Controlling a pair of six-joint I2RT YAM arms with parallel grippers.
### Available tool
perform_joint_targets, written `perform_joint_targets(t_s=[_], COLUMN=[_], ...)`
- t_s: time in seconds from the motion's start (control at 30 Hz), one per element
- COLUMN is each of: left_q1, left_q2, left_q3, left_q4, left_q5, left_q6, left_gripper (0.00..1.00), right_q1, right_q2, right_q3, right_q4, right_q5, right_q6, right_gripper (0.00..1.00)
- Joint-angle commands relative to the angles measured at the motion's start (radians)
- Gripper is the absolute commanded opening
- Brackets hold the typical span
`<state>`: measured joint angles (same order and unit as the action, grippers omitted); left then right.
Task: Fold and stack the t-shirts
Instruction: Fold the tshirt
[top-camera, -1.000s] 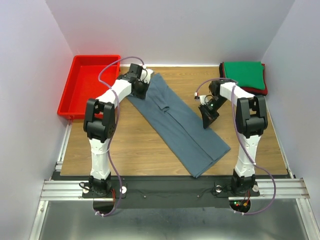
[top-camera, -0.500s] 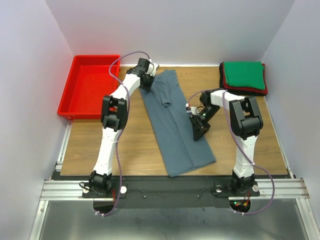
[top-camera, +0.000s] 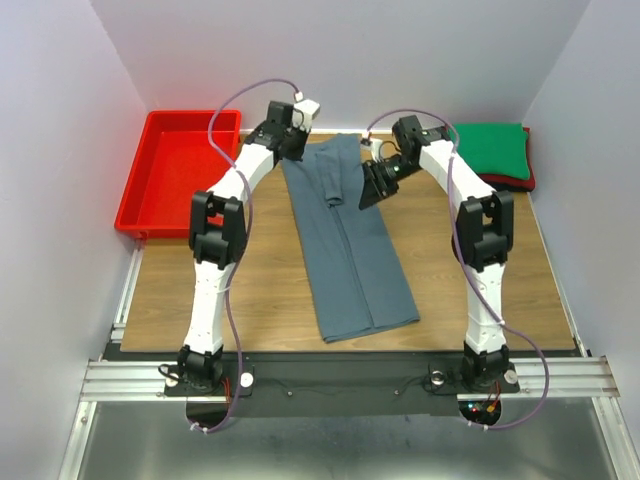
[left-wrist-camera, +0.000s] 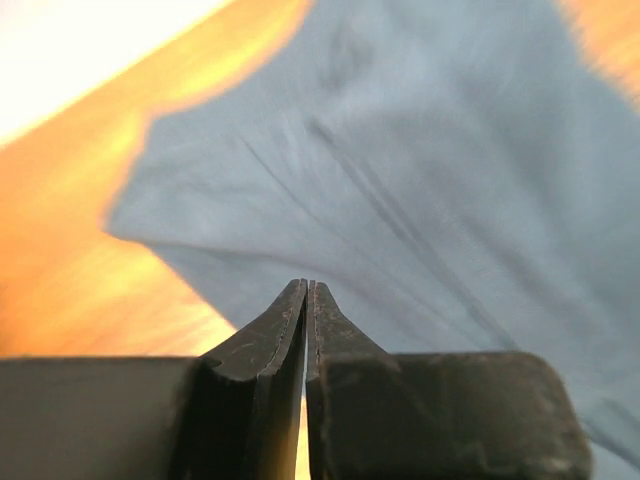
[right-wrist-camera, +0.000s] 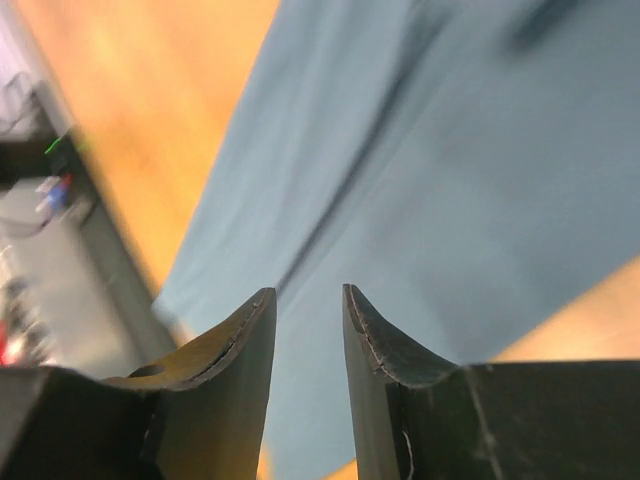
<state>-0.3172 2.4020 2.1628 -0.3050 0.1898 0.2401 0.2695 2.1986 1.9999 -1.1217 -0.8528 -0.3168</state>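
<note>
blue-grey t-shirt (top-camera: 350, 240) now lengthwise; left hand (left-wrist-camera: 307, 286), right hand (right-wrist-camera: 308, 293) over far end

Wrist views blur the blue-grey t-shirt (left-wrist-camera: 420, 180).

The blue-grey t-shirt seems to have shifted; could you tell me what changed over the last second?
The blue-grey t-shirt swung from diagonal to nearly straight, its near end sliding left. The right gripper travelled from mid-shirt to its far end, jaws now open and empty; the left gripper moved slightly further out, jaws nearly together, no cloth between. The folded stack and red tray stayed put.
</note>
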Motion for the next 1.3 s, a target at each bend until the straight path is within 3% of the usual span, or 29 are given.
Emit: perform_joint_targets(t_s=[0.0,0.13,0.3,0.43,0.8,1.03,1.27], left_q1=[0.004,0.004,0.007,0.010,0.036,0.055,0.050], left_q2=[-0.193,-0.242,-0.251,-0.251,-0.208,-0.224,-0.193], left_q3=[-0.043,-0.170,-0.216,-0.241,-0.241,-0.262,-0.219], left_q4=[0.084,0.070,0.041,0.037,-0.032,-0.063,-0.077], left_q5=[0.048,0.065,0.076,0.074,0.066,0.094,0.123], left_q6=[-0.050,-0.079,-0.102,-0.111,-0.142,-0.160,-0.171], left_gripper=[0.17,0.14,0.12,0.12,0.11,0.09,0.09], right_q1=[-0.003,-0.003,-0.003,-0.003,-0.004,-0.045,-0.111], right_q2=[0.146,0.217,0.260,0.315,0.447,0.420,0.369], right_q3=[0.213,0.316,0.332,0.347,0.372,0.275,0.177], right_q4=[0.127,0.296,0.570,0.683,0.743,0.741,0.740], right_q5=[0.136,0.221,0.357,0.420,0.486,0.630,0.738], right_q6=[0.093,0.201,0.370,0.442,0.510,0.631,0.673], right_gripper=[0.38,0.36,0.32,0.32,0.32,0.38,0.34])
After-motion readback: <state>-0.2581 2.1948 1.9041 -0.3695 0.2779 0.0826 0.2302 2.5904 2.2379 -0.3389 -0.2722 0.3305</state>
